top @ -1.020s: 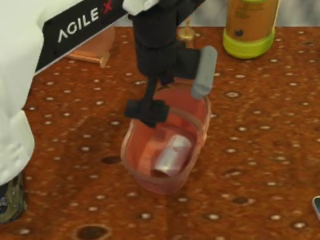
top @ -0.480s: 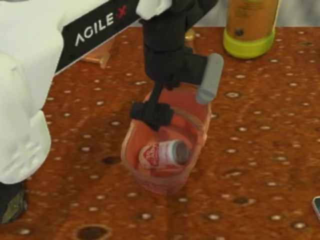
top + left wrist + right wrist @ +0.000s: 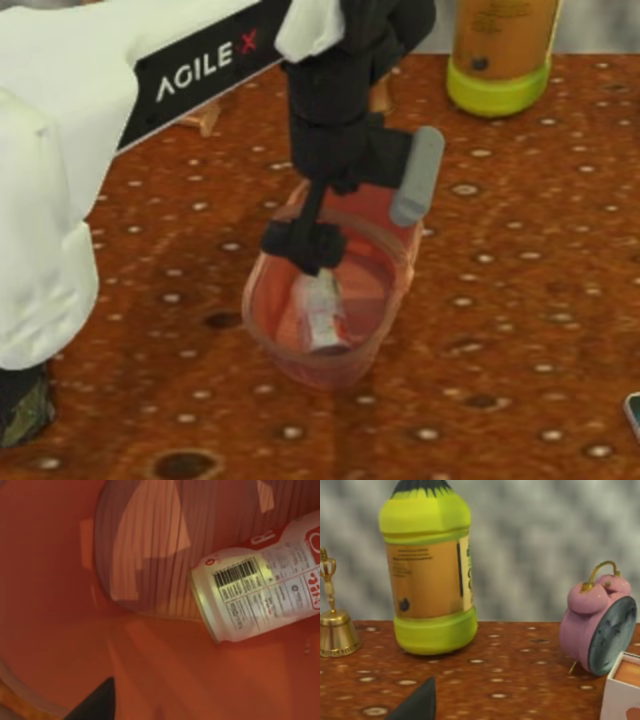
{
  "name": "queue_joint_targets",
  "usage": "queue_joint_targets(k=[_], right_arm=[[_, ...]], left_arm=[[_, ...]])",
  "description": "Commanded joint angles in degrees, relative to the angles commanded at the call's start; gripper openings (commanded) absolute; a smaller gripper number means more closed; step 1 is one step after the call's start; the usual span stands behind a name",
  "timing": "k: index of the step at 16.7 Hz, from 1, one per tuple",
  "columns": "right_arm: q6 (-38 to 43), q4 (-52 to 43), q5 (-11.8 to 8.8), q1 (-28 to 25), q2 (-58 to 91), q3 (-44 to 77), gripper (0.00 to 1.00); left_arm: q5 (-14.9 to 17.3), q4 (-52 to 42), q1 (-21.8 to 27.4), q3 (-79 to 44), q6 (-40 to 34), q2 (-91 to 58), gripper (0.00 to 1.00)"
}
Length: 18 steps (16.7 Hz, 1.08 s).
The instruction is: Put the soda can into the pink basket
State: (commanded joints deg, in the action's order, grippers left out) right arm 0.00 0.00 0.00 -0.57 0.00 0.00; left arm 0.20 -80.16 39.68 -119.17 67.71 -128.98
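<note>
- The soda can point(image 3: 322, 312) lies on its side on the ribbed floor of the pink basket point(image 3: 262, 318), near the middle of the table point(image 3: 520, 300); nothing grips it.
- The left gripper point(image 3: 303, 243) reaches into the basket, above the can and apart from it; I cannot tell how wide its claw stands.
- In the left wrist view the can point(image 3: 265, 592) rests against the basket's wall point(image 3: 60, 630), barcode showing.
- The right arm is out of the top view; its wrist camera faces an orange bottle point(image 3: 427, 575), a brass bell point(image 3: 335, 625) and a pink alarm clock point(image 3: 597, 625).
</note>
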Motion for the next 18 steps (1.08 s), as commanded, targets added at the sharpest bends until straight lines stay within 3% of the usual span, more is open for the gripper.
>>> queue_joint_targets(k=[1, 14, 18], right_arm=[[0.0, 0.0, 0.0, 0.0, 0.0, 0.0, 1.0], [0.0, 0.0, 0.0, 0.0, 0.0, 0.0, 1.0], [0.0, 0.0, 0.0, 0.0, 0.0, 0.0, 1.0]], left_arm=[[0.0, 0.0, 0.0, 0.0, 0.0, 0.0, 1.0], [0.0, 0.0, 0.0, 0.0, 0.0, 0.0, 0.02], [0.0, 0.0, 0.0, 0.0, 0.0, 0.0, 0.0]])
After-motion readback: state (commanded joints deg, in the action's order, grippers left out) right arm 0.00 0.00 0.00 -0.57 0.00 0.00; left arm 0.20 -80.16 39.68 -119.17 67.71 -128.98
